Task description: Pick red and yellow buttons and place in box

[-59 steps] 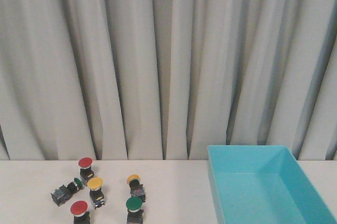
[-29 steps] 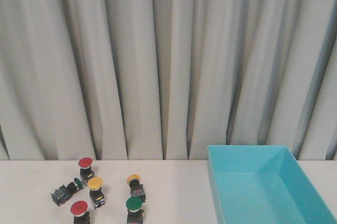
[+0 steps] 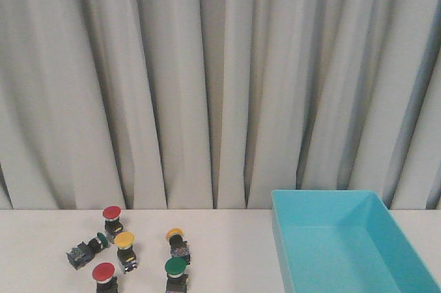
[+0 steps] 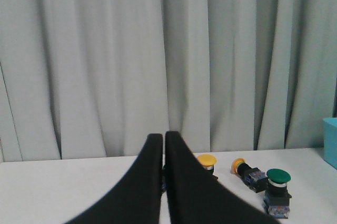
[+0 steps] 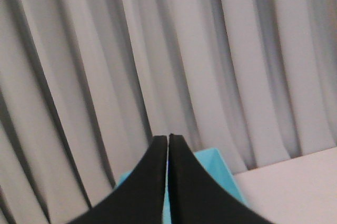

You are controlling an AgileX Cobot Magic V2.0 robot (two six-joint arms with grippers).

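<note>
Six push buttons clustered on the tabletop at left: two red buttons, two yellow buttons, two green buttons. Turquoise box well apart, at right. Left gripper fingers pressed together; right gripper likewise.

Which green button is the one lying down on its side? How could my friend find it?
Start at the big turquoise plastic box on the white table's right side, then look to the cluster of small push buttons on the left. At the cluster's left edge lies a green-capped button on a black-and-grey body. It is tipped fully flat on its side.
</note>
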